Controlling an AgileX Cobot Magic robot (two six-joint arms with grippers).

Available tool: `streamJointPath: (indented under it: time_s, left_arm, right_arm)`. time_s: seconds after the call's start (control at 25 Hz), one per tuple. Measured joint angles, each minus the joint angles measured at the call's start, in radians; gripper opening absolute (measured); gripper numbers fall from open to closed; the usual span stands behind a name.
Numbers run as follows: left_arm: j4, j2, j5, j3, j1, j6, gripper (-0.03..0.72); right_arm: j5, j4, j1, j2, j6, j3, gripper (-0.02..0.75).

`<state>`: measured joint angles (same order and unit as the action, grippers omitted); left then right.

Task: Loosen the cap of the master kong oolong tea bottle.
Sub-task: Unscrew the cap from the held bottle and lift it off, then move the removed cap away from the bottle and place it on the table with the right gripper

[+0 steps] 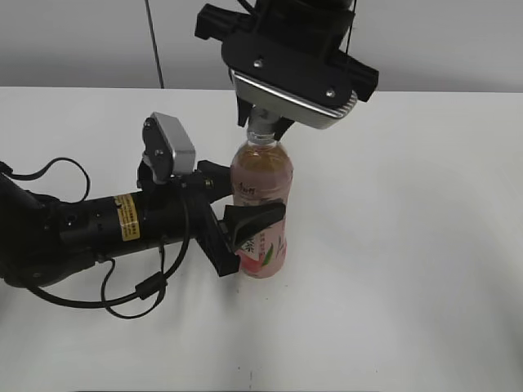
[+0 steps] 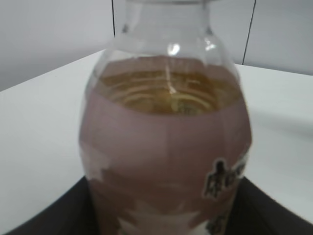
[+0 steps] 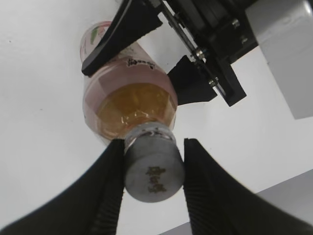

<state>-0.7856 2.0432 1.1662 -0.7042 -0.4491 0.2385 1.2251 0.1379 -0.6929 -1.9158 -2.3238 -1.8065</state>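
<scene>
A left gripper (image 1: 255,233) clamps the upright tea bottle (image 1: 261,175) on a white table (image 1: 409,245). The right gripper (image 3: 151,176) pinches its cap (image 3: 152,171), apparently touching both sides.

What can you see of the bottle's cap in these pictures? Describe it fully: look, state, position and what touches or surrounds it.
The cap is small, round and pale, looking grey in shadow, with a dark printed mark on its flat top. It sits screwed on the neck of the upright tea bottle. The right gripper straddles it from above, one dark finger on each side, close against it. In the exterior view the gripper partly hides it.
</scene>
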Motion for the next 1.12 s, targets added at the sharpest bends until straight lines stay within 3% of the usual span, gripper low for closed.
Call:
streamJointPath:
  time_s: [0.32, 0.52, 0.64, 0.92, 1.12]
  left_arm:
    - [0.005, 0.000, -0.002, -0.001, 0.000, 0.000, 0.394]
    - [0.005, 0.000, -0.002, -0.001, 0.000, 0.000, 0.394]
    - [0.005, 0.000, -0.002, -0.001, 0.000, 0.000, 0.394]
    - [0.005, 0.000, -0.002, -0.001, 0.000, -0.001, 0.394]
    - [0.006, 0.000, -0.002, -0.001, 0.000, -0.001, 0.394]
  right_arm:
    - [-0.003, -0.028, 0.000, 0.050, 0.104, -0.043, 0.276]
    - [-0.003, -0.119, 0.009, 0.075, 0.579, -0.043, 0.275]
    - [-0.003, -0.111, 0.042, 0.074, 0.898, -0.043, 0.275]
    - [-0.005, -0.084, 0.245, -0.008, 1.742, -0.027, 0.275]
    - [-0.007, -0.087, 0.453, -0.031, 2.008, 0.120, 0.275]
